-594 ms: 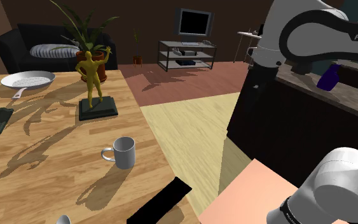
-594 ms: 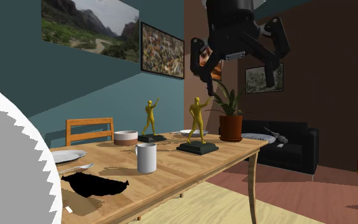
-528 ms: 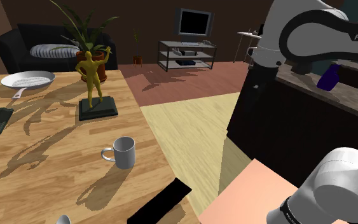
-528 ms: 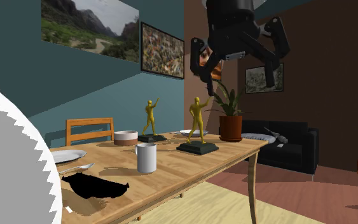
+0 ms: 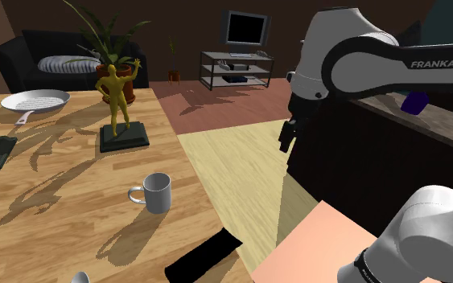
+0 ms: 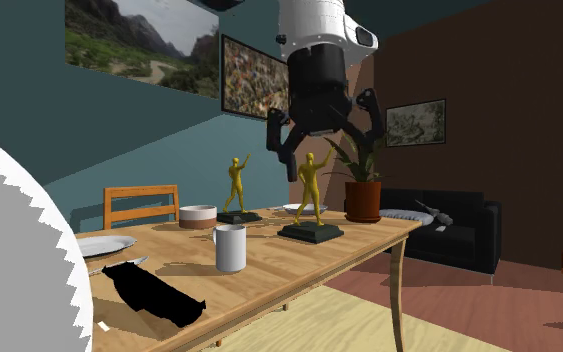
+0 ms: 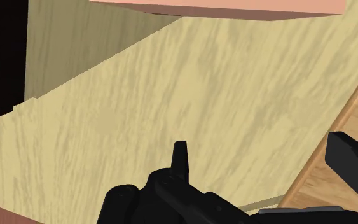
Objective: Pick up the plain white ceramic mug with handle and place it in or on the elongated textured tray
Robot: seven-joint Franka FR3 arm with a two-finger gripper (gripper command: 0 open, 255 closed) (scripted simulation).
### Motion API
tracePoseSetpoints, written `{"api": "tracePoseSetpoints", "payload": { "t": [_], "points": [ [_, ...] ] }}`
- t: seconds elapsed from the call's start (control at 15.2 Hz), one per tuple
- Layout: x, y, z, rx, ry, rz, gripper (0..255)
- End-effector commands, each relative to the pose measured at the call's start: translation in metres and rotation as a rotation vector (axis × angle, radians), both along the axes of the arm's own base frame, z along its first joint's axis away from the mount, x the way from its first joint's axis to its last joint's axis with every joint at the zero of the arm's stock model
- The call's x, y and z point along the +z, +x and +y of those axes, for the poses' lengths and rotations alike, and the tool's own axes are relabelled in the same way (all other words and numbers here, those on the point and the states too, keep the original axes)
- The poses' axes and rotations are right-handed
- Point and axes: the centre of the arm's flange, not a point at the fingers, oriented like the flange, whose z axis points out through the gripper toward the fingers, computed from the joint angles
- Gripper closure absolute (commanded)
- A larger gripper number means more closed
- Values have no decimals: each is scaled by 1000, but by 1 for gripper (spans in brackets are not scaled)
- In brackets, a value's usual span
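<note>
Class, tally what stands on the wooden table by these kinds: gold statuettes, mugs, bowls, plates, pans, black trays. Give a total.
Gold statuettes: 2
Mugs: 1
Bowls: 1
Plates: 1
Pans: 1
Black trays: 1
Total: 7

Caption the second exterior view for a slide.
Open, empty gripper hangs high over the scene; white mug stands upright on the wooden table near the flat black tray.
</note>
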Motion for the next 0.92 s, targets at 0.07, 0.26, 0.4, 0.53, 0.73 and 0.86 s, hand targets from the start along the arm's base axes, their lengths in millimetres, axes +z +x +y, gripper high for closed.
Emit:
{"api": "tracePoseSetpoints", "payload": {
  "t": [0.07, 0.26, 0.4, 0.53, 0.73, 0.86],
  "points": [
    [-19, 16, 32, -16, 15, -16, 0],
    [-34, 33, 61, -31, 29, -31, 0],
    [-44, 45, 80, -41, 38, -41, 0],
    [-54, 57, 100, -51, 47, -52, 0],
    [-68, 75, 128, -66, 61, -67, 0],
    [-77, 88, 148, -76, 70, -77, 0]
  ]
}}
